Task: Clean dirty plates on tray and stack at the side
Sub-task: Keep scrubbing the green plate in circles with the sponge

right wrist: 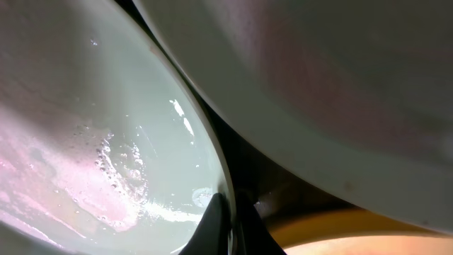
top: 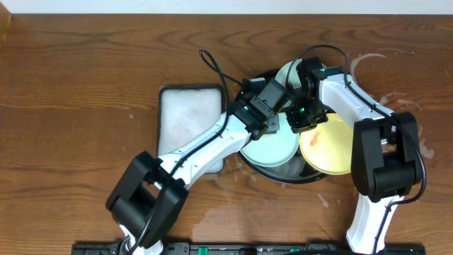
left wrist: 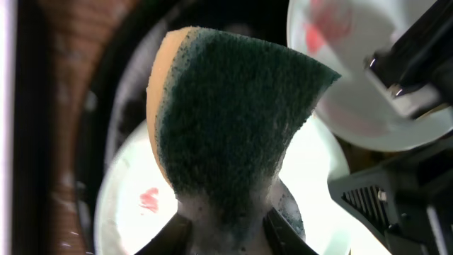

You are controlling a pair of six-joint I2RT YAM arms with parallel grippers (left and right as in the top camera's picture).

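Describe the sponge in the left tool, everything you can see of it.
The sponge is a two-layer pad: a coarse dark green scouring face toward the wrist camera, with peach foam backing showing along its left edge. The left tool pinches its lower end between both fingers, squeezing it narrow there while the rest fans out wide. White suds cling at the pinch. It hangs over a pale plate with a red smear; contact cannot be told.

Tabletop (top: 71, 85): brown wood grain, marked with whitish soapy rings (top: 371, 64) and streaks at the right. Directly on it: white rectangular tray (top: 180, 113), left of centre. Round black tray (top: 311, 176), sudsy, lies beside it to the right.
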